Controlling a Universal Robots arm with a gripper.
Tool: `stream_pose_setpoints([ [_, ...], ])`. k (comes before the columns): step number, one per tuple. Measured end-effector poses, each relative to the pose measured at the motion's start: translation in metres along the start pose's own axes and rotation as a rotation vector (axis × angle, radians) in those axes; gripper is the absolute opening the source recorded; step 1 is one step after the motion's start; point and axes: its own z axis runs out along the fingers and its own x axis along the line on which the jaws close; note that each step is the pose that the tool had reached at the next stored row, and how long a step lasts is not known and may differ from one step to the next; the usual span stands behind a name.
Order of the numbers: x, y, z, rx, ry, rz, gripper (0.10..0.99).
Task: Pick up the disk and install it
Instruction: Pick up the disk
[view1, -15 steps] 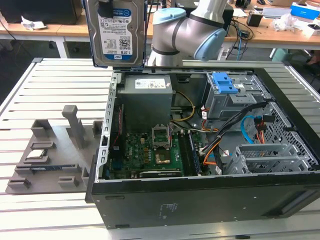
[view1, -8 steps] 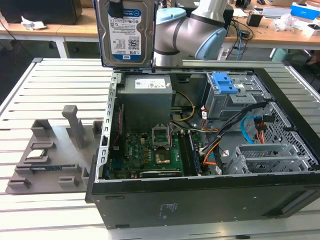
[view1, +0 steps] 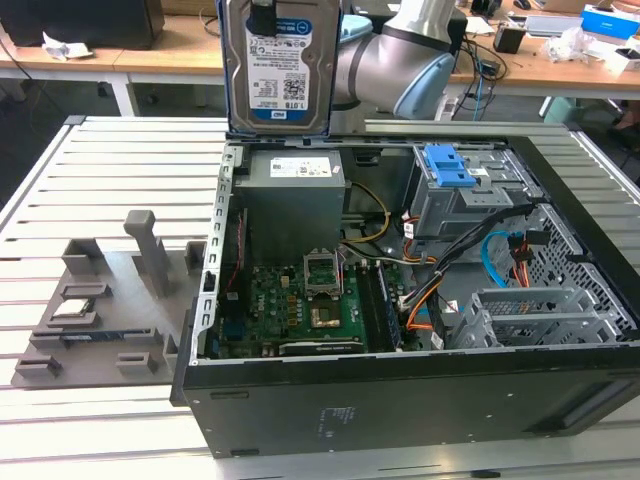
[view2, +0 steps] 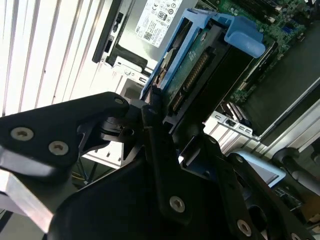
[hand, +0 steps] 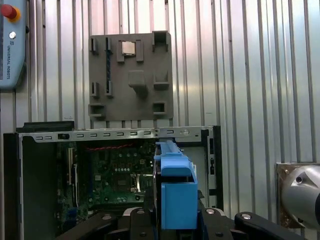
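The disk (view1: 280, 70), a silver drive with a white-and-blue label in a blue carrier, hangs upright above the back left corner of the open computer case (view1: 400, 390). My gripper (view1: 263, 12) is shut on its top edge. In the second wrist view, the black fingers (view2: 152, 125) clamp the disk (view2: 200, 65) by its end, connector side showing. In the first wrist view, the disk (hand: 175, 185) is seen edge-on between the gripper's (hand: 175, 222) two sides, over the motherboard. A drive bay with a blue latch (view1: 447, 170) sits at the case's far right.
A grey fixture tray (view1: 100, 300) holding a small square chip (view1: 75, 307) lies on the slatted table at the exterior view's left. Cables, a power supply (view1: 295, 190) and a metal cage (view1: 530, 315) crowd the case. A pendant (hand: 10, 45) lies beside the table.
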Motion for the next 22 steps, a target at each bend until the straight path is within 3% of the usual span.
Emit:
stream_pose_setpoints([
  [3, -0.0003, -0.0072, -0.0003, 0.0, 0.0, 0.0, 0.365],
  [5, -0.0005, -0.0162, -0.0008, 0.0, 0.0, 0.0, 0.365],
  [13, -0.0012, -0.0356, -0.0017, 0.0, 0.0, 0.0, 0.365],
  [18, -0.0018, -0.0526, -0.0025, 0.0, 0.0, 0.0, 0.365],
  [22, -0.0021, -0.0606, -0.0029, 0.0, 0.0001, 0.0, 0.365],
])
